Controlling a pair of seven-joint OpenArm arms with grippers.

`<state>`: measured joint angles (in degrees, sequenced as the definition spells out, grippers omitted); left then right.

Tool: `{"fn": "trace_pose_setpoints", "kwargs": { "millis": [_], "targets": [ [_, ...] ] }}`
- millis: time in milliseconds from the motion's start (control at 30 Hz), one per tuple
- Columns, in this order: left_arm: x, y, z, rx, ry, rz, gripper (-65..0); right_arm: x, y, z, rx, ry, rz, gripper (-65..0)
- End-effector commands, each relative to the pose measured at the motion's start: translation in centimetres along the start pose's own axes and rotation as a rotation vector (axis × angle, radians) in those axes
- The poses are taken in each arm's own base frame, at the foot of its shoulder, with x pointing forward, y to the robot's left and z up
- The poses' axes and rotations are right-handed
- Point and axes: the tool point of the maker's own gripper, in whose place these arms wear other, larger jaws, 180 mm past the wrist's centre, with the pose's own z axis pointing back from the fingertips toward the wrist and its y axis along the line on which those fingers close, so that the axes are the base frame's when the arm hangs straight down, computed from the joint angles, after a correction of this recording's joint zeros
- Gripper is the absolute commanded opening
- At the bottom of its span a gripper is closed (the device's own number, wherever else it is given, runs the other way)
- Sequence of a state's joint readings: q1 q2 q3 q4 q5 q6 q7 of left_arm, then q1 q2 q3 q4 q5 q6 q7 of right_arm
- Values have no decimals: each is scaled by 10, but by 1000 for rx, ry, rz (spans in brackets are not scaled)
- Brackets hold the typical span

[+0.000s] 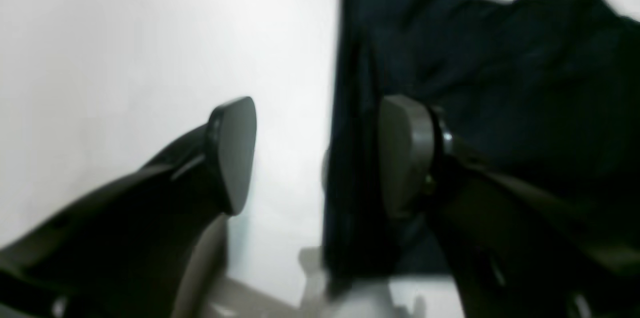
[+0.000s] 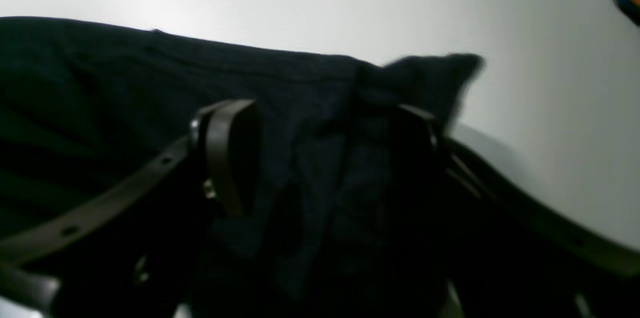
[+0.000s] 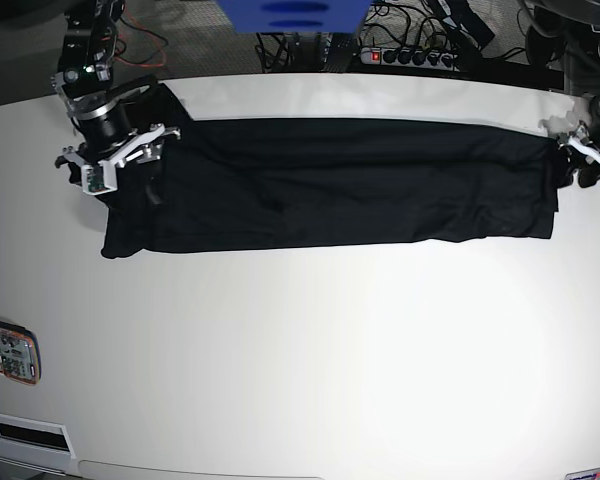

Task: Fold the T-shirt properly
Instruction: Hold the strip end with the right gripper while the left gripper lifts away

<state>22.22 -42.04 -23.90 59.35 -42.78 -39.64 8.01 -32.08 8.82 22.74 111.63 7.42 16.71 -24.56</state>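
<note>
My left gripper [image 1: 320,157] is part open at the T-shirt's [image 3: 340,185] end; right gripper [image 2: 325,157] gapes over cloth. Long axis crosses the table [image 3: 310,350] sideways.

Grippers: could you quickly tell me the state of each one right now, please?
Left hand: open, one finger over the T-shirt edge, not gripping.
Right hand: open, cloth between its fingers, not clamped.
</note>
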Motion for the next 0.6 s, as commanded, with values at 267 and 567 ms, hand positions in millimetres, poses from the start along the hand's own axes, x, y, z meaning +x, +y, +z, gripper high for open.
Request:
{"fn": "trace_pose_setpoints", "kwargs": {
  "millis": [267, 567],
  "targets": [
    [-1, -10, -5, -32, -6, 2, -279, 12, 0, 2, 8, -43, 9, -263],
    [-43, -60, -29, -140, 59, 54, -279, 9, 0, 3, 9, -35, 8, -263]
  ]
}}
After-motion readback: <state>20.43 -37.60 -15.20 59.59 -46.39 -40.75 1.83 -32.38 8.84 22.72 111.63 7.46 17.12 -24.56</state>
